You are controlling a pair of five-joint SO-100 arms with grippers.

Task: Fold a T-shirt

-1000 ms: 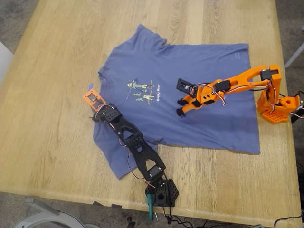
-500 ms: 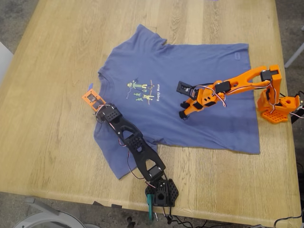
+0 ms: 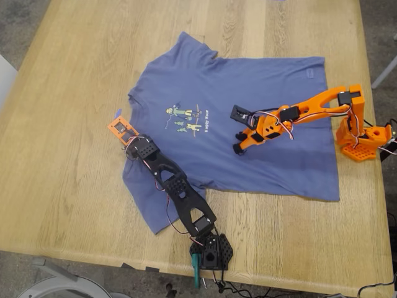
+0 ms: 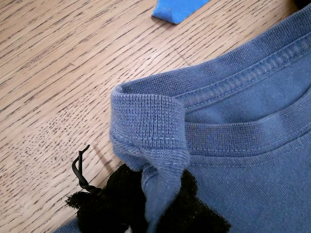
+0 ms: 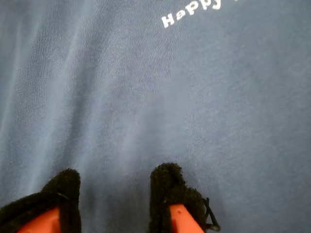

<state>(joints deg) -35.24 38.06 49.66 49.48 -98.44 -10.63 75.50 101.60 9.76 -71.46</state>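
In the exterior view the T-shirt (image 3: 242, 118) lay spread flat on the wooden surface (image 3: 62, 124), collar toward the exterior view's left, hem toward its right. My first gripper (image 3: 127, 139), on the black arm, sat at the collar edge. My second gripper (image 3: 239, 133), on the orange arm, was over the chest area, just right of the printed figures (image 3: 183, 118) as that view shows them.

In the first wrist view the ribbed collar (image 4: 150, 126) was bunched and lifted into a fold, its cloth running down between the black padded fingers (image 4: 116, 199), which were closed on the T-shirt (image 4: 252, 184). A scrap of blue tape (image 4: 177, 9) lay on the bare wood nearby.

In the second wrist view the two black-tipped fingers (image 5: 167, 187) stood apart with nothing between them, against flat cloth of the T-shirt (image 5: 121, 97); whether they touched it I could not tell. The white text (image 5: 192, 10) lay beyond them.
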